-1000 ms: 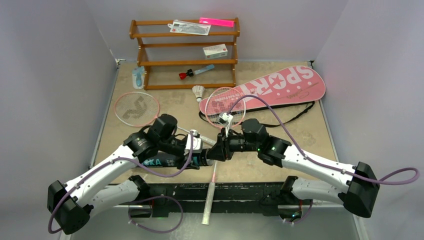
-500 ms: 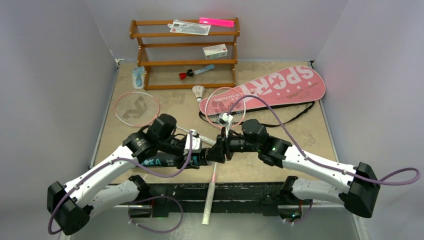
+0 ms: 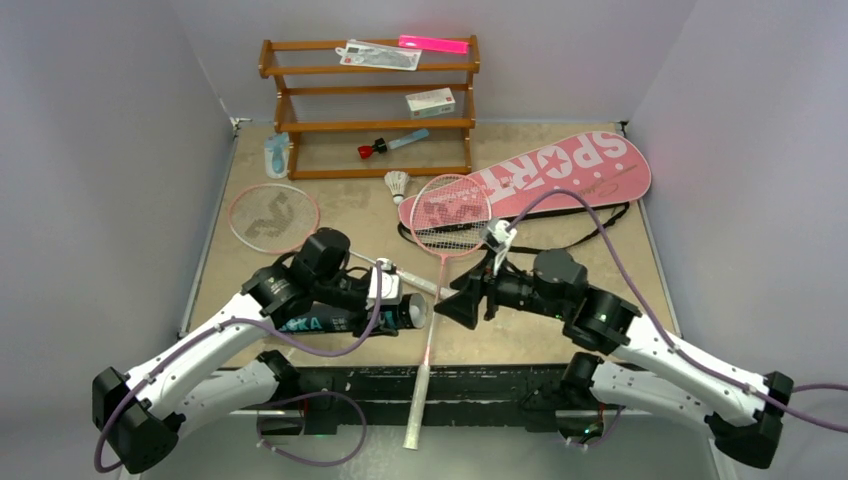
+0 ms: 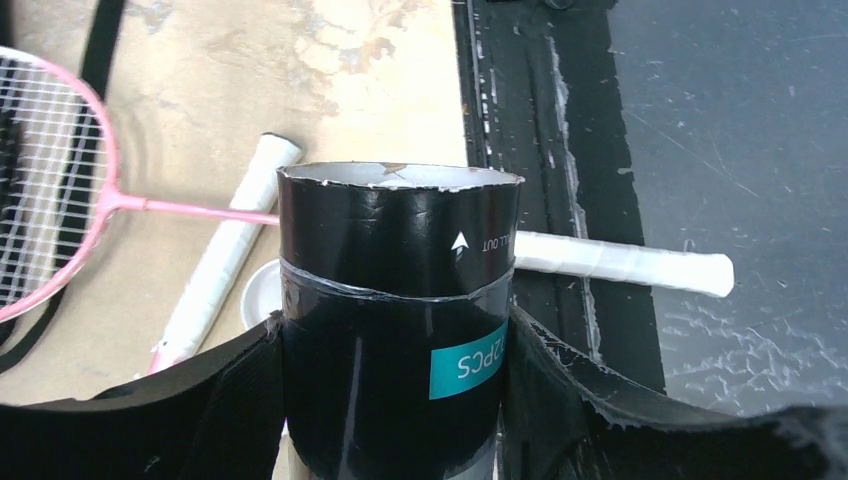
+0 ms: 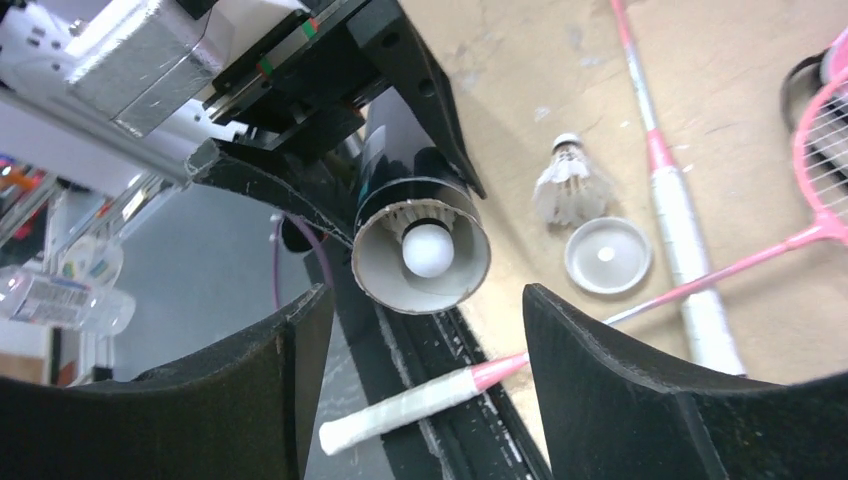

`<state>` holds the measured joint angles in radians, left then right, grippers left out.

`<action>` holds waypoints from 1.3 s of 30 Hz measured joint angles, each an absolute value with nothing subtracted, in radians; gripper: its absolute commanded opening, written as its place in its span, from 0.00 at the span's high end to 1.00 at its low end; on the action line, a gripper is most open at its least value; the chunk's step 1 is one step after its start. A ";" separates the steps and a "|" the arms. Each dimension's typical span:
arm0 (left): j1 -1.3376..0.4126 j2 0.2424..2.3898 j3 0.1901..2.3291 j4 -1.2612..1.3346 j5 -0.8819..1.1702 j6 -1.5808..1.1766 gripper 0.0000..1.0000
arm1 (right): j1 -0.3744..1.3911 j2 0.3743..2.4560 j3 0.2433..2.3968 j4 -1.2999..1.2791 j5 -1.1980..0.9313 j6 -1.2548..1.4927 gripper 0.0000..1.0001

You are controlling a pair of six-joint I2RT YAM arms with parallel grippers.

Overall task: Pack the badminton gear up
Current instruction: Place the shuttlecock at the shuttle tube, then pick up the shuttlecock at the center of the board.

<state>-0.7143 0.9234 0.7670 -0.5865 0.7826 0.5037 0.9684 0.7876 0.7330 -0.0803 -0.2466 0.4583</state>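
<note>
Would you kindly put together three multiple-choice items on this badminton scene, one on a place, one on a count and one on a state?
1. Where is the shuttlecock whose cork faces the right wrist camera?
A. On the shelf
B. Inside the mouth of the black tube
C. On the pink bag

2. How many pink-framed rackets does the top view show?
A. One
B. Two
C. Four

3. How is the right hand?
A. Open, holding nothing
B. Shut on a racket handle
C. Shut on the tube

Answers:
1 B: the white cork sits within the tube's rim.
2 B: one head lies to the left and one nearer the middle.
3 A: its fingers stand wide apart with nothing between them.
</note>
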 measured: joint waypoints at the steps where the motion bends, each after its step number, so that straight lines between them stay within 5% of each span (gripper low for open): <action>1: -0.713 0.916 0.767 -0.585 0.772 0.498 0.63 | 0.968 0.761 0.733 -0.094 -0.224 0.456 0.27; 7: -0.645 0.805 0.767 -0.529 0.659 0.433 0.63 | 0.968 0.714 0.714 -0.119 -0.123 0.450 0.26; 17: -0.583 0.645 0.767 -0.478 0.379 0.349 0.63 | 0.968 1.071 0.688 -0.019 -0.097 0.424 0.26; 39: -0.583 0.511 0.810 -0.417 -0.154 0.206 0.64 | 0.894 1.811 1.315 -0.077 -0.265 0.234 0.33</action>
